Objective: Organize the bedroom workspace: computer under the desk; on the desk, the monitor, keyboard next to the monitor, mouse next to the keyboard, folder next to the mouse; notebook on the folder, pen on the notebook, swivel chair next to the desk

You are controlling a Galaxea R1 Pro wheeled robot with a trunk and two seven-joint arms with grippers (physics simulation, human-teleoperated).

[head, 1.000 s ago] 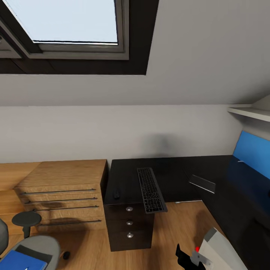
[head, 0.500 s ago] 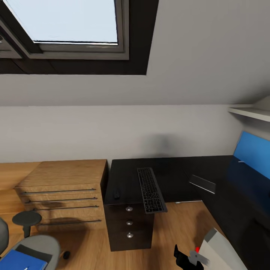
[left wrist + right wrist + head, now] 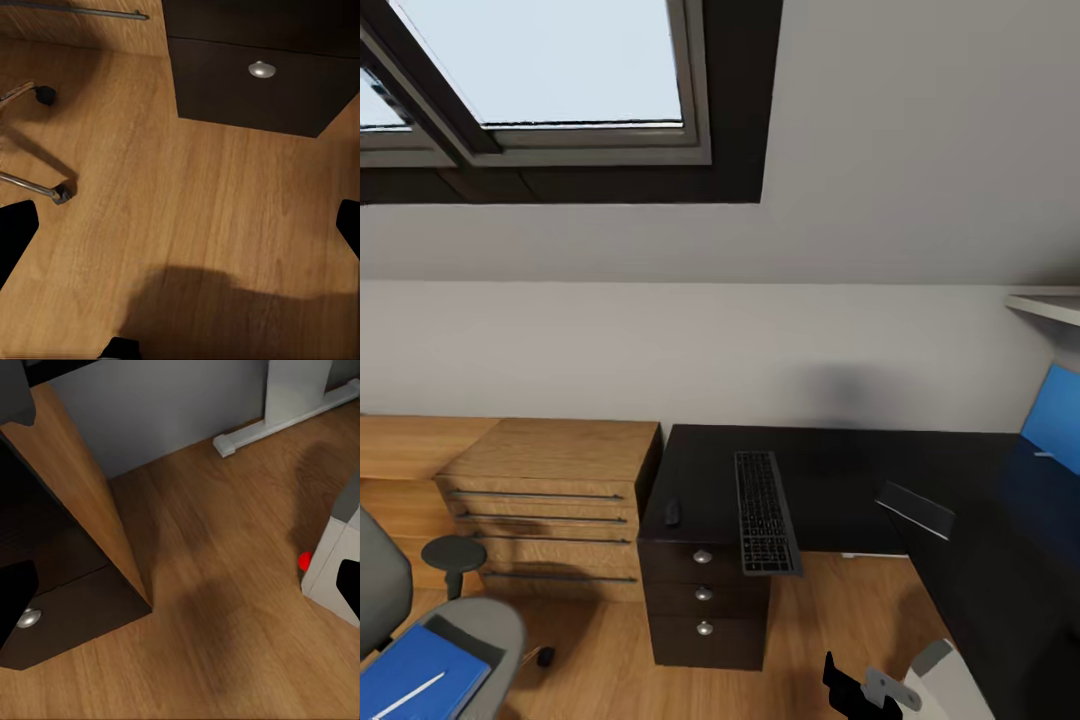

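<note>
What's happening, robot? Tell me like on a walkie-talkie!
Both claws open, holding nothing. Keyboard and mouse on desk. Blue folder on swivel chair, pen on top. Floor ahead open.

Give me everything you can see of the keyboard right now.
The keyboard is a long, slim dark-grey slab with rows of black keys. It lies flat on the black top of the desk, running front to back above the drawer unit, its near end jutting slightly past the desk's front edge. The small black mouse sits apart to its left. Neither gripper touches it.
</note>
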